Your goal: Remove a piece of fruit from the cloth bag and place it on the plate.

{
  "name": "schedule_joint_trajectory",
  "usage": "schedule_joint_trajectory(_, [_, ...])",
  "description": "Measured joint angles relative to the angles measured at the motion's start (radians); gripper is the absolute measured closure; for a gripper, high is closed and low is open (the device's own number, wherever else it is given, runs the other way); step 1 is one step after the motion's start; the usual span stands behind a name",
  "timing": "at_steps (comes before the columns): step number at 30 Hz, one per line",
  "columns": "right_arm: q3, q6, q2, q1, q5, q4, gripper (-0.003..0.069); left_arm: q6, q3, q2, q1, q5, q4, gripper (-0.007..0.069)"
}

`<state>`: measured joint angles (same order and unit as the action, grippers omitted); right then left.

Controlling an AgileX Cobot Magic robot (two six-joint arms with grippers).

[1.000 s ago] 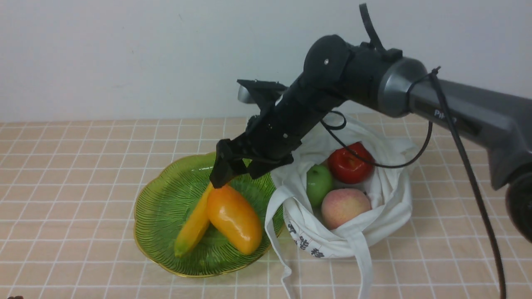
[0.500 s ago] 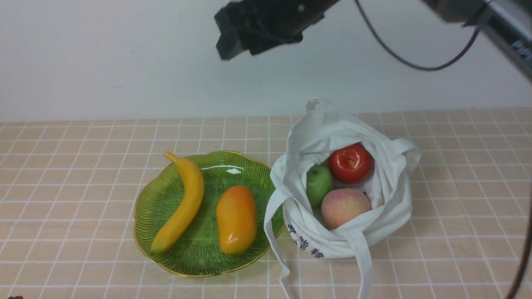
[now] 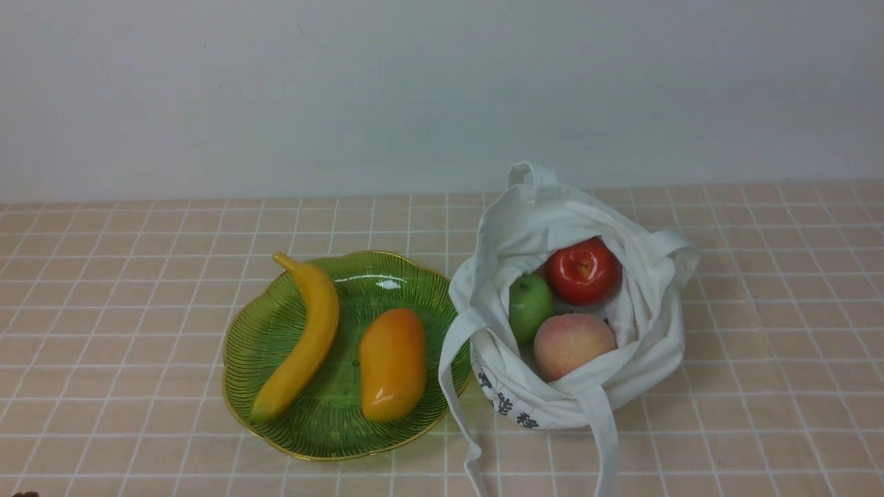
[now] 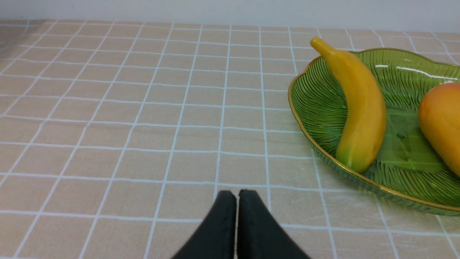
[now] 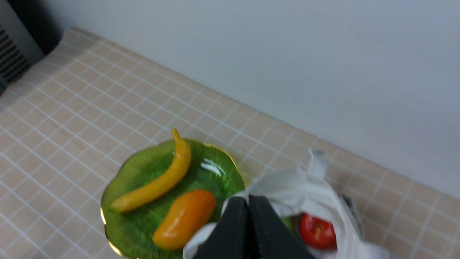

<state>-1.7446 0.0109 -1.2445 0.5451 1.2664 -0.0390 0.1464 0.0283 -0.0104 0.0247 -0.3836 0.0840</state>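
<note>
Front view: mango [image 3: 393, 365] on plate [image 3: 238, 386] (beside banana [image 3: 301, 338]).

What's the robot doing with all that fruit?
Nothing is being held right now. The robot's right gripper is shut and empty, up above the fruit. A mango and a banana lie on the green plate. A red apple, a green fruit and a peach are in the white cloth bag.

A curved yellow banana with a greenish tip [image 3: 307, 338] is lying beside a glossy red apple's neighbours: no, it is resting well apart from the glossy round red apple [image 3: 583, 270]. A smooth round green fruit [image 3: 530, 308] and a round pinkish peach [image 3: 574, 345] are sitting near that apple. A beige worktop with a white grid [image 3: 124, 324] is stretching toward a plain pale wall [image 3: 276, 96].
</note>
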Motion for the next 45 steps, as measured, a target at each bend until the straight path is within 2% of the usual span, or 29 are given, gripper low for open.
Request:
schedule_joint_trajectory(1, [0.106, -0.011, 0.080, 0.000, -0.020, 0.014, 0.0671, 0.000, 0.000, 0.000, 0.000, 0.000, 0.000, 0.0632])
schedule_joint_trajectory(3, [0.433, -0.025, 0.320, 0.000, -0.201, 0.039, 0.0673, 0.000, 0.000, 0.000, 0.000, 0.000, 0.000, 0.0632])
schedule_joint_trajectory(4, [0.433, -0.025, 0.337, 0.000, -0.201, 0.039, 0.0673, 0.000, 0.000, 0.000, 0.000, 0.000, 0.000, 0.0632])
schedule_joint_trajectory(5, [0.685, -0.027, 0.494, 0.000, -0.410, 0.039, 0.0673, 0.000, 0.000, 0.000, 0.000, 0.000, 0.000, 0.0632])
schedule_joint_trajectory(6, [0.711, -0.027, 0.511, 0.000, -0.433, 0.039, 0.0673, 0.000, 0.000, 0.000, 0.000, 0.000, 0.000, 0.0632])
schedule_joint_trajectory(7, [0.858, -0.027, 0.607, 0.000, -0.577, 0.039, 0.0673, 0.000, 0.000, 0.000, 0.000, 0.000, 0.000, 0.0632])
schedule_joint_trajectory(10, [1.172, -0.029, 0.796, 0.000, -0.863, 0.039, 0.0673, 0.000, 0.000, 0.000, 0.000, 0.000, 0.000, 0.0632])
schedule_joint_trajectory(12, [1.284, -0.032, 0.858, 0.000, -0.930, 0.027, 0.0673, 0.000, 0.000, 0.000, 0.000, 0.000, 0.000, 0.0632])
schedule_joint_trajectory(18, [1.377, -0.030, 0.892, 0.000, -0.975, 0.028, 0.0673, 0.000, 0.000, 0.000, 0.000, 0.000, 0.000, 0.0632])
schedule_joint_trajectory(41, [1.388, -0.029, 0.900, -0.001, -0.982, 0.032, 0.0673, 0.000, 0.000, 0.000, 0.000, 0.000, 0.000, 0.0632])
schedule_joint_trajectory(45, [1.449, -0.029, 0.944, -0.043, -0.984, 0.032, 0.0673, 0.000, 0.000, 0.000, 0.000, 0.000, 0.000, 0.0632])
